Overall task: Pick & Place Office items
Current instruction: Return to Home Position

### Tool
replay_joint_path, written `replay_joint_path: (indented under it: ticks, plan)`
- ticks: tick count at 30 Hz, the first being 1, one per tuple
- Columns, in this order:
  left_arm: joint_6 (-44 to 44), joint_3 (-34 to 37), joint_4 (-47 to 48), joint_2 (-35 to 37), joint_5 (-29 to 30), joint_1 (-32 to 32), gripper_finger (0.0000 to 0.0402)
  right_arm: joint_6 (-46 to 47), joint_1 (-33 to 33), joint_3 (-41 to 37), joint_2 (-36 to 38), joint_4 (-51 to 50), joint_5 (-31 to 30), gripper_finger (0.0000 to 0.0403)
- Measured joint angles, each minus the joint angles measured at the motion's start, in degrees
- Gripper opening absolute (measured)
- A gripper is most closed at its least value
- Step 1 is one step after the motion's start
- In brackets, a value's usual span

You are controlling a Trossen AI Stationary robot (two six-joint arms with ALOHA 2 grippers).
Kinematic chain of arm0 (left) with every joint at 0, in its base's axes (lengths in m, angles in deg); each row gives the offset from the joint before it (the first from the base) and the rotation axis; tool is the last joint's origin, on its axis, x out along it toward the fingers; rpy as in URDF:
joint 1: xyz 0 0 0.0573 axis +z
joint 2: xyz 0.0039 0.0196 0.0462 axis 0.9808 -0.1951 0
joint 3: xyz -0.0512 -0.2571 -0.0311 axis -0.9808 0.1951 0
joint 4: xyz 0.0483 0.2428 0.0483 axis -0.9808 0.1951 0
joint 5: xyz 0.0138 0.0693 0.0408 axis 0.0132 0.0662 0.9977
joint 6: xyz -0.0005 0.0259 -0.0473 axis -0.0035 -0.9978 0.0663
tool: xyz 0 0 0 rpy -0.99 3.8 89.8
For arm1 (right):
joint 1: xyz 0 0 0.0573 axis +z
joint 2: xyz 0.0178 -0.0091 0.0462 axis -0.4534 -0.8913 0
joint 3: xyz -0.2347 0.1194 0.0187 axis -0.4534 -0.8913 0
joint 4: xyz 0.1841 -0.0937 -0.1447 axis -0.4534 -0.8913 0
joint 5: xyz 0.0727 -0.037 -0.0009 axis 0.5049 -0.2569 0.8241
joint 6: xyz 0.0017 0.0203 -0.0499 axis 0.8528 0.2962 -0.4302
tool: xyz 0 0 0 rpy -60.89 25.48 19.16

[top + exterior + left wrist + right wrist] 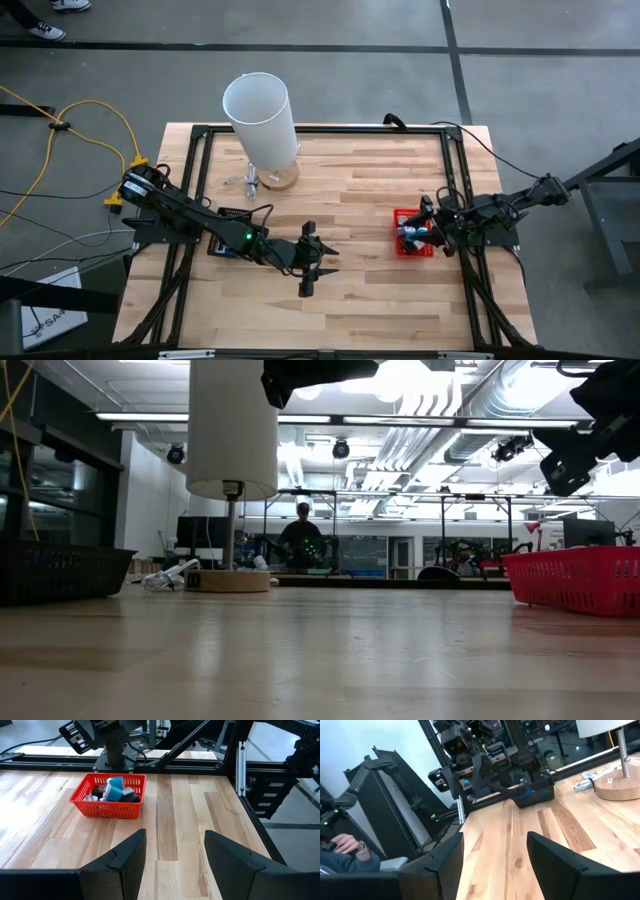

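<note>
The office items [116, 790], small teal, black and white pieces, lie heaped inside the red mesh basket [85, 800], which stands on the table near its right edge [398, 248]. My right gripper [420, 226] hovers open just above that basket, pointing toward the table's left; nothing is between its fingers [495, 840]. My left gripper [328, 258] is open above the middle of the table, well to the left of the basket. It points toward the basket, tipped slightly down, and nothing lies between its fingers [175, 837].
A tall white lamp shade [260, 112] on a round wooden base [280, 180] stands at the far left-centre, with a white cord [248, 183] beside it. A black mesh basket [228, 244] sits under the left arm. A person's hand [350, 847] shows beyond the table. Bare wood spans the middle and near side.
</note>
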Motion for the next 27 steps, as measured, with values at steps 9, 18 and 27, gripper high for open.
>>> replay_joint_path:
  ticks: [9, 18, 27]
  plan:
    - [0.07, 0.0, -0.01, -0.02, 0.0, 0.0, 0.0193, 1.55, 0.0, -0.05, -0.03, -0.56, 1.5, 0.0204]
    - [-0.29, 0.0, -0.01, -0.02, 0.0, 0.0, 0.0193, 1.24, 0.0, -0.09, -0.05, -1.46, 7.31, 0.0204]
    - [-4.31, 0.0, 3.86, 1.58, -0.04, -0.11, 0.0194, 1.08, 0.0, -0.13, -0.05, -1.38, 7.58, 0.0204]
